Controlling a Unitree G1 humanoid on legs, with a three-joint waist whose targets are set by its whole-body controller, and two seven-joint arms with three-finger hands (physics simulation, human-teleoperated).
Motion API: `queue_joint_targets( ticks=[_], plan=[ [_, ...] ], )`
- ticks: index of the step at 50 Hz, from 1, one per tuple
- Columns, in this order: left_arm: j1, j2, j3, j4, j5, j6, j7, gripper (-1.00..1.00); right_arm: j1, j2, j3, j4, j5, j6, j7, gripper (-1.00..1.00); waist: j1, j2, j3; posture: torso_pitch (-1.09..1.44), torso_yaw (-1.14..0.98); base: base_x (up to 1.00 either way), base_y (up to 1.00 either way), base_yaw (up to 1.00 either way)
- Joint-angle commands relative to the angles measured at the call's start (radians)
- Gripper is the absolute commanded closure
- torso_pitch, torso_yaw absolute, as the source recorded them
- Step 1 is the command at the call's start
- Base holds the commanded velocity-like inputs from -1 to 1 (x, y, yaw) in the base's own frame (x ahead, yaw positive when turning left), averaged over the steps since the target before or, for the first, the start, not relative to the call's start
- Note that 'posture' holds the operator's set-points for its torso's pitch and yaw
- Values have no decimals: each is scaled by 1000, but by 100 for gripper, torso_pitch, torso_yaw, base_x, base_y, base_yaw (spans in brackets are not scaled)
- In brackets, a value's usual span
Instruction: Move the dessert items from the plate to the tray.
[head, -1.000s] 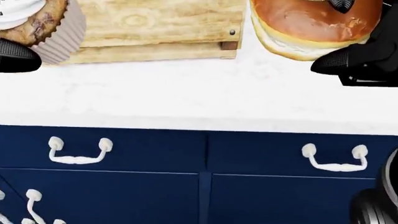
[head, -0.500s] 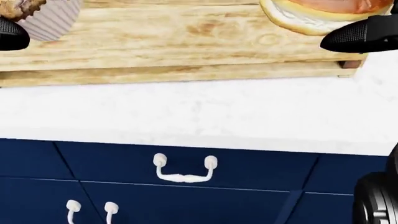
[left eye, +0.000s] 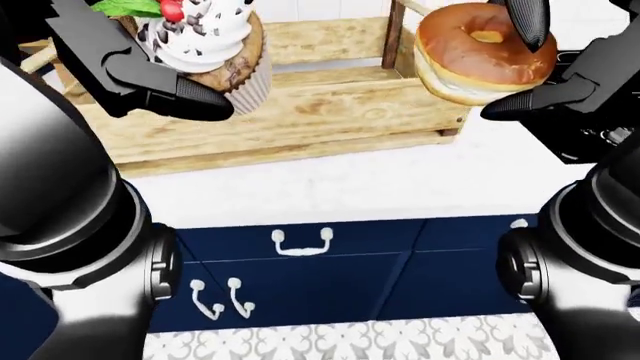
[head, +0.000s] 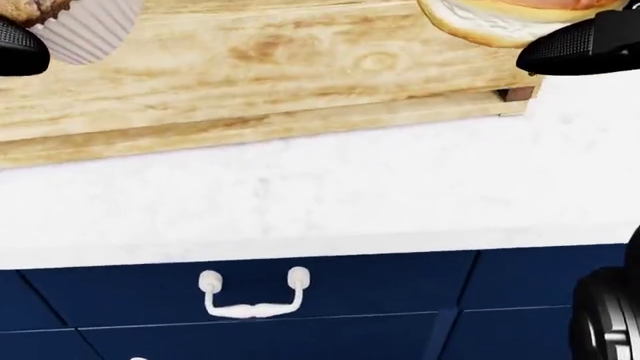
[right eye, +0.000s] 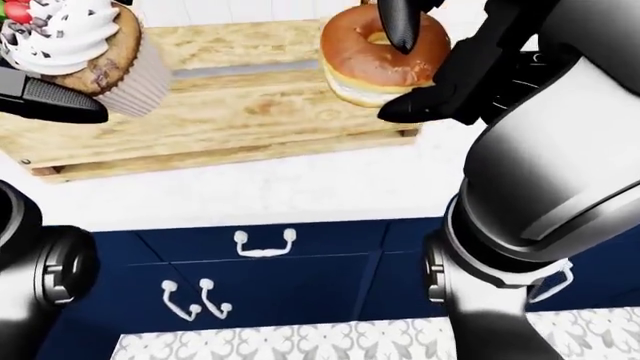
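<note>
Left-eye view: cupcake (left eye: 215, 52) tilted, pleated paper cup, white frosting on top, clamped in left hand (left eye: 150, 71) above the rough wooden tray (left eye: 330, 112). Glazed doughnut (left eye: 478, 51) tilted, hole facing up-left, gripped by right hand (left eye: 545, 64); one finger on top, one beneath.

Head view: tray plank grain, white counter (head: 330, 195), navy drawer (head: 380, 289).

Right-eye view: both arms raised, forearms glossy grey.

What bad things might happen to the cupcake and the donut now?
1. The cupcake is tilted in the left hand, held over the wooden tray; it might tip and smear its frosting.
2. The donut sits over the tray's right end in the right hand, so if let go there, it may land on the white counter.
</note>
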Motion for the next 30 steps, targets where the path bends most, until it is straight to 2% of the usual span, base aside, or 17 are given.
queue_joint_targets(
  ticks=[1, 3, 4, 5, 7, 9, 12, 14, 15, 16, 17, 18, 19, 20, 21, 28, 30],
  plan=[
    [-21, 5, 12, -12, 13, -9, 11, 100, -28, -5, -7, -4, -2, -6, -19, 98, 1, -3, -32, -12, 0, 0, 0, 0],
    [-9, -4, 14, -16, 12, -15, 18, 100, -20, -9, -1, -14, -9, -13, -6, 100, 1, -3, -42, -14, 0, 0, 0, 0],
    [-10, -4, 12, -19, 16, -12, 14, 100, -25, -5, 0, -14, -14, -7, -1, 100, 8, 2, -69, -15, 0, 0, 0, 18],
    [-8, -5, 13, -20, 16, -13, 13, 100, -25, -2, 0, -12, -18, -5, 3, 100, 27, 3, -70, -16, 0, 0, 0, 84],
    [-4, -6, 17, -21, 14, -17, 15, 100, -22, 3, -1, -6, -18, -9, -3, 100, 17, -4, -70, -18, 0, 0, 0, 97],
    [0, -9, 20, -19, 9, -22, 20, 100, -23, 8, -1, -3, -16, -10, -6, 100, 19, 0, -76, -20, 0, 0, 0, 98],
    [0, -8, 19, -21, 9, -22, 20, 100, -24, 11, 1, 1, -18, -10, -7, 100, 24, 10, -101, -23, 0, 0, 0, 98],
    [-2, -12, 22, -17, 4, -25, 29, 100, -18, 13, 1, 2, -20, -11, -5, 100, 26, 29, -117, -25, 0, 0, 0, 94],
    [-2, -16, 21, -16, 1, -26, 34, 100, -14, 13, 0, 4, -19, -13, -6, 100, 0, 52, -125, -26, 0, 0, 36, 0],
    [-4, -18, 15, -18, 3, -23, 33, 100, -16, 11, -2, 12, -20, -16, -13, 100, 16, 4, -118, -26, 0, 0, 0, 0],
    [-6, -18, 13, -19, 3, -21, 32, 100, -17, 11, -3, 13, -19, -16, -14, 100, 10, 18, -130, -26, 0, 0, 0, 0],
    [-10, -17, 13, -17, 4, -21, 32, 100, -22, 9, -5, 16, -20, -14, -14, 100, 6, 31, -128, -26, 0, 2, 0, 0],
    [-11, -17, 12, -18, 4, -19, 29, 100, -27, 8, -6, 17, -20, -12, -13, 100, 9, 53, -149, -26, 0, 28, 0, 0],
    [-11, -17, 14, -16, 2, -23, 32, 100, -30, 6, -8, 20, -18, -11, -14, 100, 5, 56, -115, -26, 0, 36, 0, 0],
    [-16, -15, 13, -15, 3, -19, 29, 100, -36, 5, -9, 21, -17, -9, -14, 100, 7, 59, -97, -26, 0, 36, 0, 0],
    [-30, -16, 9, -13, 8, -15, 21, 100, -53, -11, -12, 24, -11, 1, -11, 100, 2, 40, -104, -26, 0, 41, 0, 0],
    [-25, -20, 10, -13, 6, -19, 26, 100, -52, -13, -13, 21, -9, 4, -9, 100, 3, 29, -91, -26, 0, 62, 0, 0]
  ],
)
